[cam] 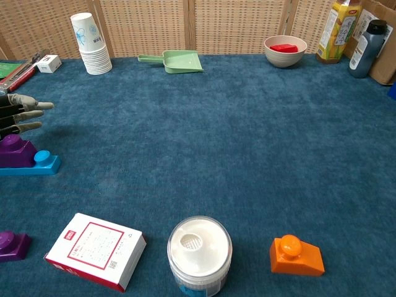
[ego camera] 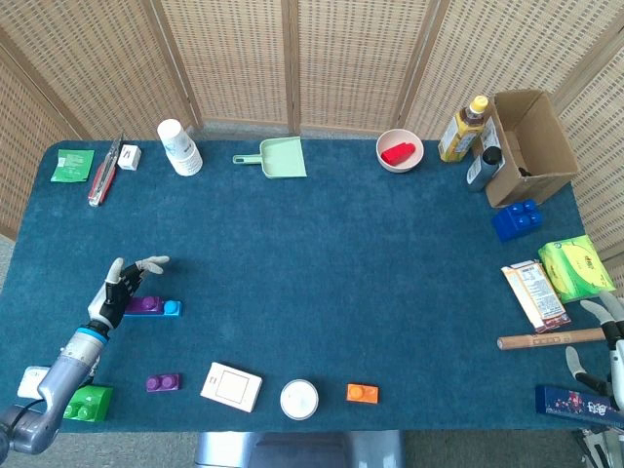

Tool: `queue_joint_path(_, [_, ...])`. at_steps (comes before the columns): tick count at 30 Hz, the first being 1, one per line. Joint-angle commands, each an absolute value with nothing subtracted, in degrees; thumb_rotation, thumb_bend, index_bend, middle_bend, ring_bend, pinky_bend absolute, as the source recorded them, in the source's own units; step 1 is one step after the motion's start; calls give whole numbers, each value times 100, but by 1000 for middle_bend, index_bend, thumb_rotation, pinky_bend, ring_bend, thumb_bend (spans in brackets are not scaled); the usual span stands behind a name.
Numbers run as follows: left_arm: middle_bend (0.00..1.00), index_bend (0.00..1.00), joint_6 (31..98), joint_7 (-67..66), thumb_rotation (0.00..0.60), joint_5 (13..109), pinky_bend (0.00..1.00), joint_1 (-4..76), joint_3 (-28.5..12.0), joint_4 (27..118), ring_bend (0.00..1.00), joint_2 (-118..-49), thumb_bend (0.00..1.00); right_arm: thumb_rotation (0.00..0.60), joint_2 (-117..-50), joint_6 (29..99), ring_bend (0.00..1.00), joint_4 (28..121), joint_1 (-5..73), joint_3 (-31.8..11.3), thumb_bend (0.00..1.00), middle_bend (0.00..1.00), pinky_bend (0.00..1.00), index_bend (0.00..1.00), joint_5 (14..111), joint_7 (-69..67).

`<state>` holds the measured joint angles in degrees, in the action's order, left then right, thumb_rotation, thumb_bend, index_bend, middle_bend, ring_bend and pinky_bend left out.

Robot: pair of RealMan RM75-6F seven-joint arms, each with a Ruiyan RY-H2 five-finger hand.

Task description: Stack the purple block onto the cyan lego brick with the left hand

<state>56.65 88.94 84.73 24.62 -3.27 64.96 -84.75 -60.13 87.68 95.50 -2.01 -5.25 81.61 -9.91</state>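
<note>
A purple block (ego camera: 143,304) (cam: 15,152) sits on the left part of a flat cyan lego brick (ego camera: 170,309) (cam: 38,164) near the table's left edge. My left hand (ego camera: 122,289) (cam: 18,114) hovers just behind and left of the pair, fingers spread, holding nothing. A second small purple block (ego camera: 163,382) (cam: 10,244) lies nearer the front edge. My right hand (ego camera: 603,336) shows at the far right edge in the head view, fingers apart and empty.
A green block (ego camera: 88,403), a white card box (ego camera: 232,387) (cam: 96,250), a white jar (ego camera: 299,399) (cam: 199,250) and an orange block (ego camera: 362,393) (cam: 296,255) line the front. Paper cups (ego camera: 179,147), a green dustpan (ego camera: 276,157) and a bowl (ego camera: 400,151) stand at the back.
</note>
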Motion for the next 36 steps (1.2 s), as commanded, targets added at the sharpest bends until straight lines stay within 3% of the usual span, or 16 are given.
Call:
queue_joint_path(1, [266,456,5716,8817,0,8450,28,2447,-330,6490,93,-8509,325,600,-6013,8766,0,9543,-200,-526,372,95,37,176,8160,-1000])
queue_joint_path(20, [281,476,5763,8392,0,8329,44,2500,-428,6511,107,-8530,332,600,-6005,8777,0,9534,-216,-534,372,96,37,172,8153,-1066])
queue_joint_path(36, [279,469,6184,8596,0,8535,39,2343,-373,7173,97,-7931,331,600,-5973,8760,0,9575,-190,-540,371,95,39,163,8191,-1054])
